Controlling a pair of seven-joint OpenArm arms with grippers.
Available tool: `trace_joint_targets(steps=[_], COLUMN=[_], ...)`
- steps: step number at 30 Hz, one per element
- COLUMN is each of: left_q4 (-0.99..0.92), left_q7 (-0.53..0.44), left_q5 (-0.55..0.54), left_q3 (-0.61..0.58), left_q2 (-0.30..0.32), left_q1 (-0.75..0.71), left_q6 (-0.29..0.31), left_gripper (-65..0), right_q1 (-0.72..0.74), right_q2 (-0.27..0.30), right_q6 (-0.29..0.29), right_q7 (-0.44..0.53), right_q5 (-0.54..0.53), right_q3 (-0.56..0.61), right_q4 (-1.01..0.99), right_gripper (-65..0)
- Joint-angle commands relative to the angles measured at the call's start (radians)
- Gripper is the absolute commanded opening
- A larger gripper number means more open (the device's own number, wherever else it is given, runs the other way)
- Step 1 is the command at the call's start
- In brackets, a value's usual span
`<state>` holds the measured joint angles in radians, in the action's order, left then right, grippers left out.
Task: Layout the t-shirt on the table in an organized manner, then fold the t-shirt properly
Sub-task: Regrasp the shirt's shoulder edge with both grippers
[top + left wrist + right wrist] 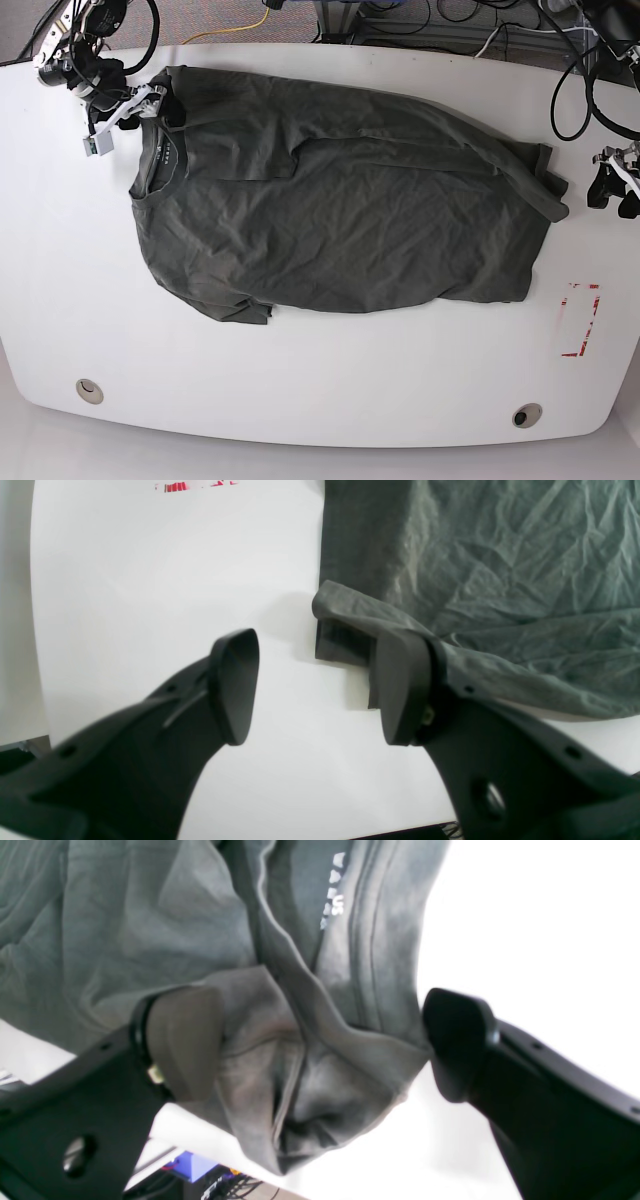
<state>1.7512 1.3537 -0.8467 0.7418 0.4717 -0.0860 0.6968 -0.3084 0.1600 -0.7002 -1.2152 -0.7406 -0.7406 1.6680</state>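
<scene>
The wrinkled charcoal t-shirt lies spread across the white table, collar toward the far left edge where the right gripper straddles a bunched fold with jaws spread, while the left gripper, likewise spread, stands beside the hem corner with bare tabletop around it.

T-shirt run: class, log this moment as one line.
t-shirt: spread, wrinkled, unfolded | left claw: open at hem corner | right claw: open around collar | table: white
</scene>
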Motion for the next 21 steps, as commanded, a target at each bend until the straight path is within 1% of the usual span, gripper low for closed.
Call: trace_joint_targets(steps=[1, 4, 6, 9, 10, 11, 13, 15, 16, 17, 21], left_q4=[0.011, 0.011, 0.01, -0.018, -0.038, -0.046, -0.078, -0.095, -0.102, -0.113, -0.164], left_q7=[-0.016, -0.018, -0.02, -0.02, -0.023, -0.024, -0.049, -0.075, -0.087, -0.098, -0.118], left_q5=[-0.012, -0.012, -0.01, 0.025, 0.045, 0.054, 0.097, 0.122, 0.129, 0.14, 0.171], left_q3=[0.008, 0.008, 0.008, 0.005, 0.005, 0.005, 0.006, 0.002, 0.0, 0.0, -0.006], left_q2=[0.022, 0.022, 0.02, 0.012, 0.003, 0.0, -0.009, -0.009, -0.014, -0.021, -0.044], left_q1=[0.001, -0.008, -0.01, -0.01, -0.008, -0.007, -0.005, -0.005, -0.005, -0.005, -0.004], left_q6=[0.001, 0.001, 0.001, 0.001, 0.001, 0.001, 0.001, 0.001, 0.001, 0.001, 0.001], left_gripper=[-29.7, -29.7, -29.7, -29.7, -29.7, -29.7, -29.6, -29.4, -29.4, -29.4, -29.3], right_q1=[-0.001, 0.001, 0.001, 0.001, 0.001, 0.001, 0.001, 0.002, 0.002, 0.002, 0.001], right_q2=[-0.006, -0.006, -0.006, -0.007, -0.009, -0.009, -0.01, -0.01, -0.01, -0.01, -0.004], right_q6=[0.002, 0.002, 0.002, 0.002, 0.002, 0.002, 0.002, 0.002, 0.002, 0.002, 0.002], right_q7=[-0.027, -0.027, -0.027, -0.025, -0.025, -0.025, -0.025, -0.025, -0.025, -0.025, -0.024], right_q5=[0.011, 0.011, 0.011, 0.013, 0.013, 0.013, 0.013, 0.013, 0.013, 0.013, 0.014], right_q3=[-0.004, -0.004, -0.004, -0.004, -0.004, -0.004, -0.004, -0.003, -0.001, 0.006, 0.054], right_q4=[0.01, 0.01, 0.01, 0.008, 0.008, 0.008, 0.008, 0.008, 0.008, 0.008, 0.008], right_gripper=[-5.2, -6.0, -9.7, -22.0, -29.3, -32.0, -46.5, -56.3, -59.6, -61.7, -62.1])
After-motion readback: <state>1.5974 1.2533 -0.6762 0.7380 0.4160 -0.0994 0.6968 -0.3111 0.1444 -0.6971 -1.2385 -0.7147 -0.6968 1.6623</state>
